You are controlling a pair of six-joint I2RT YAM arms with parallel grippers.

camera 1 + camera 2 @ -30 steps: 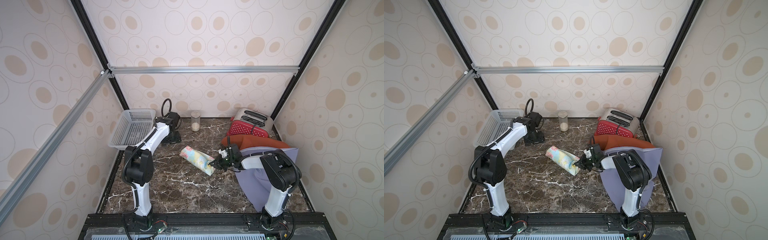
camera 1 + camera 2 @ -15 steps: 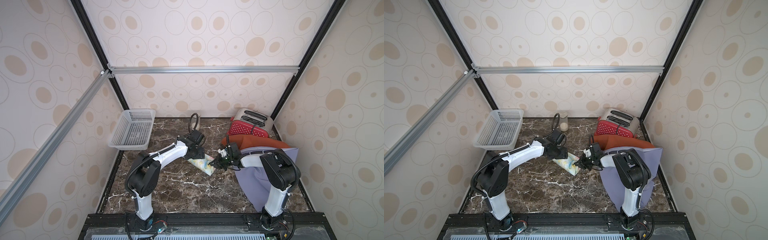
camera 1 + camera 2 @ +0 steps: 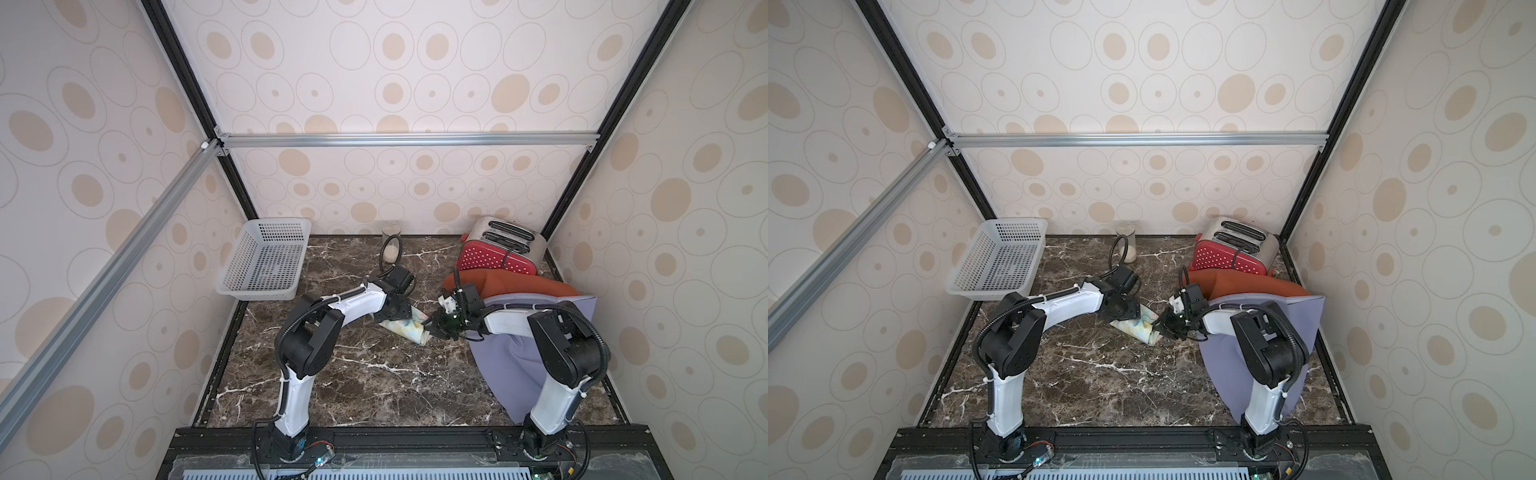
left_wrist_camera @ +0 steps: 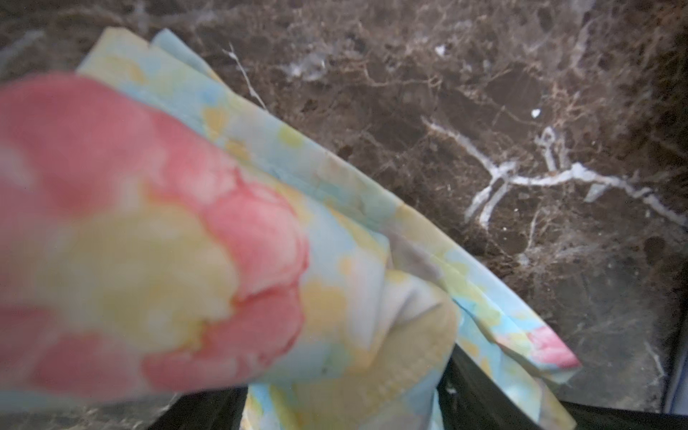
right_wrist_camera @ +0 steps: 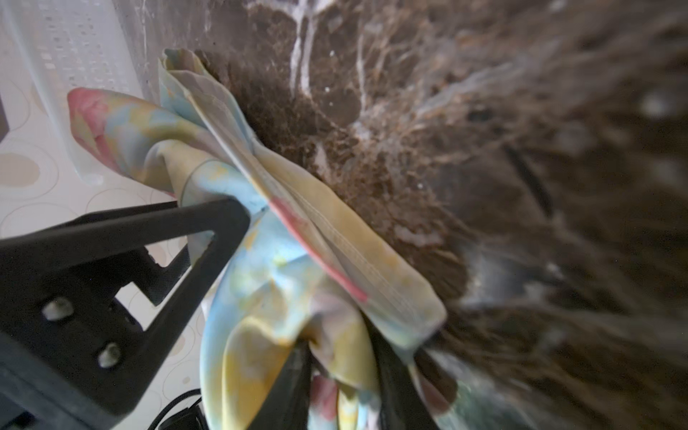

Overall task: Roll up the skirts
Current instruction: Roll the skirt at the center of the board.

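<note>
The floral skirt (image 3: 405, 326) (image 3: 1138, 326) lies rolled up on the marble in the middle of the table. My left gripper (image 3: 397, 318) (image 4: 342, 402) is open, with its fingers straddling the roll's far end. My right gripper (image 3: 430, 328) (image 5: 338, 391) is at the roll's right end, its jaws parted a little with folds of the floral cloth (image 5: 283, 283) between them. The rust-orange skirt (image 3: 511, 286) lies bunched in front of the toaster. The lavender skirt (image 3: 507, 365) is spread under the right arm and partly hidden by it.
A white mesh basket (image 3: 266, 257) stands at the back left. A glass jar (image 3: 390, 249) is by the back wall. A red toaster (image 3: 498, 249) sits at the back right. Bare marble (image 3: 374, 382) stretches toward the front.
My left arm swung from beside the basket over to the floral roll and came down over it. My right gripper's jaws, shut on the roll's end before, have parted a little.
</note>
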